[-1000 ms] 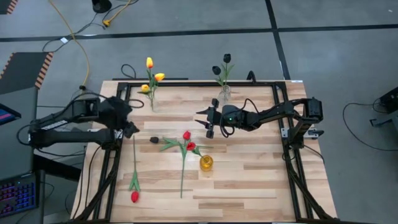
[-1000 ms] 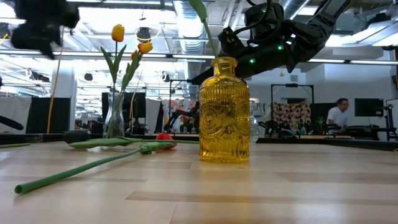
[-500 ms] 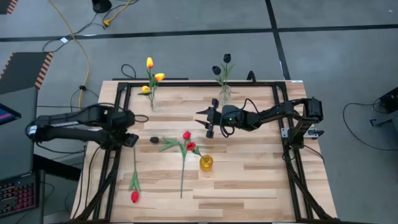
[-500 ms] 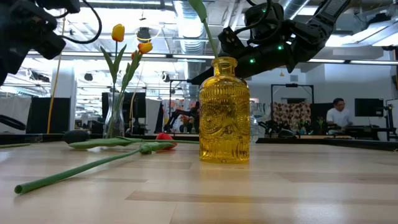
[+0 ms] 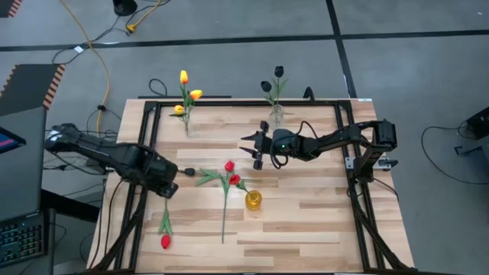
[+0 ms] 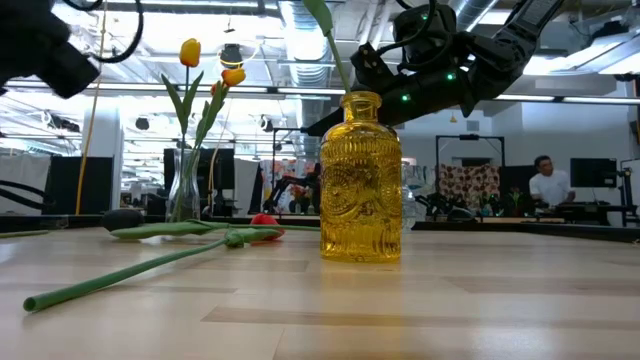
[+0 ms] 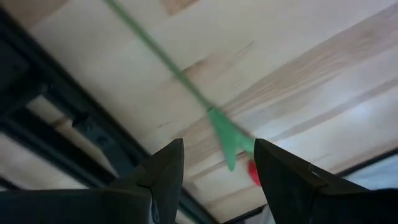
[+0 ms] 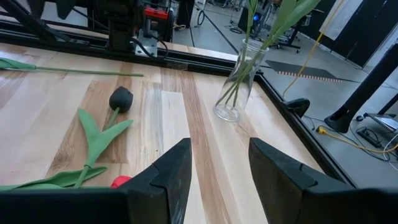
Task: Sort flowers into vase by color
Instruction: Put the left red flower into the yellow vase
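1. Nearest the front edge of the counter (image 5: 306,221), a lone red tulip (image 5: 165,241) lies flat, head toward the front, its thin stem running back along the left side.
2. The left pincer (image 5: 170,190) hangs over that stem near its far end, fingers spread and holding nothing; in the left wrist view the stem (image 7: 180,74) runs between the fingertips. This looks like the pick in hand: come straight down with the stem centred and pinch on bare stem clear of the leaf (image 7: 225,134), so it does not pivot.
3. Mid-counter stands the yellow glass vase (image 5: 253,201), with one red tulip in it, and another red tulip and a black tulip (image 8: 120,98) lying beside it. Lifted reds probably go here.
4. Just beyond, the right pincer (image 5: 258,153) waits above the counter, spread and empty.
5. Farthest back, a clear vase (image 5: 187,126) holds yellow-orange tulips (image 5: 184,77) and another clear vase (image 5: 276,115) holds black tulips (image 5: 278,72).
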You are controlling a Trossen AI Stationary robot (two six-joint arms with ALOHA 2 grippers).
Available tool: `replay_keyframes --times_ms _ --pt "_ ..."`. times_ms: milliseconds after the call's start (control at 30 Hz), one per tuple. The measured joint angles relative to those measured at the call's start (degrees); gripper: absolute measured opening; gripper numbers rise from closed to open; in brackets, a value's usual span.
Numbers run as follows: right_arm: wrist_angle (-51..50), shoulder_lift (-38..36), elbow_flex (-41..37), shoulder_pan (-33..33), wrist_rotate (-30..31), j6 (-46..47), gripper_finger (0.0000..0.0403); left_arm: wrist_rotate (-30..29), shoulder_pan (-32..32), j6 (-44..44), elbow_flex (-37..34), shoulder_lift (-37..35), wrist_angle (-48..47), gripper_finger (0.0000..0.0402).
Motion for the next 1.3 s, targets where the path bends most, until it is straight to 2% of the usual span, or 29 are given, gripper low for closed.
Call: replay_keyframes --times_ms 200,433,800,1300 --pt "0.02 0.00 0.00 0.00 0.00 0.00 0.0186 -0.09 -7.17 -5.13 0.00 7.82 2.43 0.0183" --pt "0.00 0.00 0.00 0.00 0.00 -0.02 0.0186 -1.86 -12.51 -7.34 0.00 17.08 10.66 0.0183" --pt "0.02 0.00 0.00 0.00 -0.02 -0.02 0.0186 -1.91 -16.04 -7.55 0.00 29.37 12.85 0.0183" --pt "0.02 0.00 0.00 0.00 -0.02 -0.02 0.0186 -3.03 -17.98 -5.63 0.22 37.29 14.60 0.0177"
